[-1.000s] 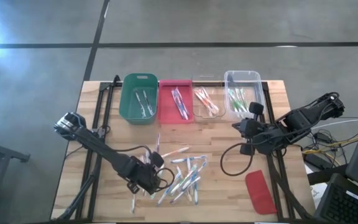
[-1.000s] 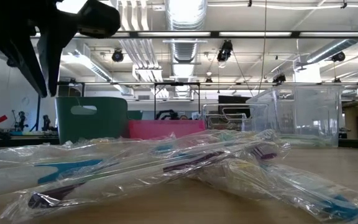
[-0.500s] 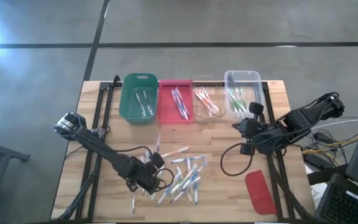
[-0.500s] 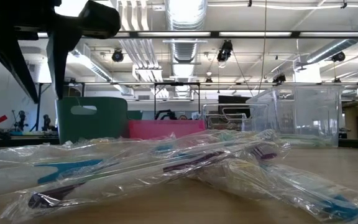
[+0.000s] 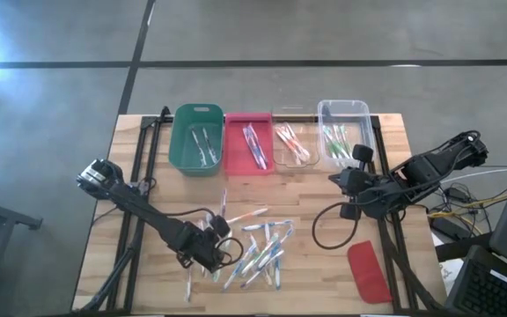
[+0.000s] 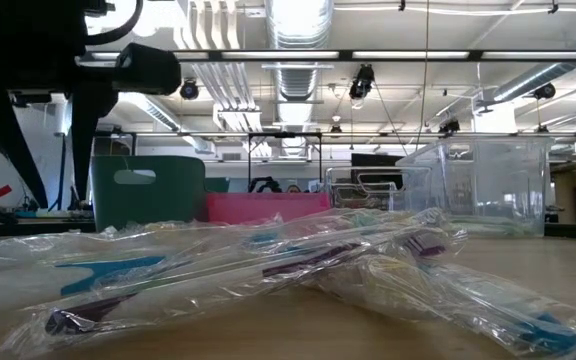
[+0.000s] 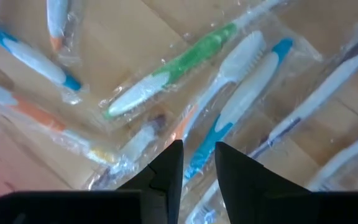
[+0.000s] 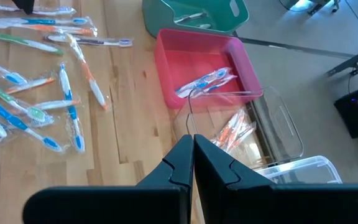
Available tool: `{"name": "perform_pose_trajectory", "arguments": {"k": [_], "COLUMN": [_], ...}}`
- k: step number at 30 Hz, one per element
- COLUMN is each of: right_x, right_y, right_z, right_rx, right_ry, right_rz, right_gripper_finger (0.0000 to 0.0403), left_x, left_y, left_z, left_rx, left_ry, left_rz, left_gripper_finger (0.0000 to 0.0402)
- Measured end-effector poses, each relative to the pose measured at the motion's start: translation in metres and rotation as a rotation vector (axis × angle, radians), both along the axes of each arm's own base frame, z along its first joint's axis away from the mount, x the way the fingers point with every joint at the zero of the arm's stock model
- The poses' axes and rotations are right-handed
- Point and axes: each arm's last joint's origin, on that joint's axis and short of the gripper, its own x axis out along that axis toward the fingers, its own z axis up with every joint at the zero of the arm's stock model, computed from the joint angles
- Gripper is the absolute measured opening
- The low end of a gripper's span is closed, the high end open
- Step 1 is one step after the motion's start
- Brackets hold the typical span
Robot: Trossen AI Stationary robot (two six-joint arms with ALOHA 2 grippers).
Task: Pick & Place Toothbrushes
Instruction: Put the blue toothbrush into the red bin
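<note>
A grey concrete floor (image 5: 324,31) (crossed by dark seams) is seen; ceiling ducts (image 6: 293,25) are lit overhead.

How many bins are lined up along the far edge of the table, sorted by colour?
Green bin: 1
Pink bin: 1
Clear bins: 2
Total: 4

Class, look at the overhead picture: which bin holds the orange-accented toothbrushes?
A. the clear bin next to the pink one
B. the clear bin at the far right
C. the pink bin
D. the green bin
A: the orange-accented toothbrushes lie in the clear bin beside the pink bin.
</note>
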Motion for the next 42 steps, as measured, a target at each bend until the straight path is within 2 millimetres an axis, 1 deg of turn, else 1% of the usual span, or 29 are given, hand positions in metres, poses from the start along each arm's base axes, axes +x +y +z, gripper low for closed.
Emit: {"name": "perform_pose_trajectory", "arguments": {"k": [9, 14, 19, 24, 29, 34, 38, 40, 42], "right_x": [0.000, 0.000, -0.006, -0.019, -0.038, -0.066, -0.088, -0.099, -0.107], "right_y": [0.000, 0.000, -0.003, -0.009, -0.019, -0.033, -0.045, -0.051, -0.058], "right_z": [0.000, 0.000, 0.003, 0.003, -0.006, -0.025, -0.049, -0.061, -0.070], "right_rx": [0.000, -0.002, 0.038, 0.155, 0.253, 0.366, 0.447, 0.436, 0.383], "right_ry": [0.000, 0.001, -0.025, -0.056, -0.090, -0.171, -0.226, -0.261, -0.318], "right_rz": [0.001, 0.003, -0.007, -0.006, 0.019, 0.021, 0.007, -0.029, -0.078], "right_gripper_finger": [0.0008, 0.0008, 0.0008, 0.0008, 0.0008, 0.0008, 0.0008, 0.0008, 0.0008], "left_x": [-0.006, -0.006, -0.005, -0.002, 0.001, 0.002, 0.003, 0.003, 0.003], "left_y": [0.004, 0.004, 0.004, 0.002, 0.000, 0.000, 0.000, 0.000, 0.000], "left_z": [-0.017, -0.024, -0.031, -0.042, -0.046, -0.044, -0.043, -0.043, -0.043], "left_rx": [0.008, -0.011, 0.000, 0.024, 0.048, 0.048, 0.051, 0.055, 0.059], "left_ry": [0.013, -0.020, -0.012, 0.020, 0.038, 0.034, 0.020, 0.018, 0.015], "left_rz": [-0.001, -0.010, -0.032, -0.039, -0.077, -0.078, -0.070, -0.069, -0.068], "left_gripper_finger": [0.0099, 0.0097, 0.0099, 0.0099, 0.0099, 0.0099, 0.0099, 0.0099, 0.0099]}}
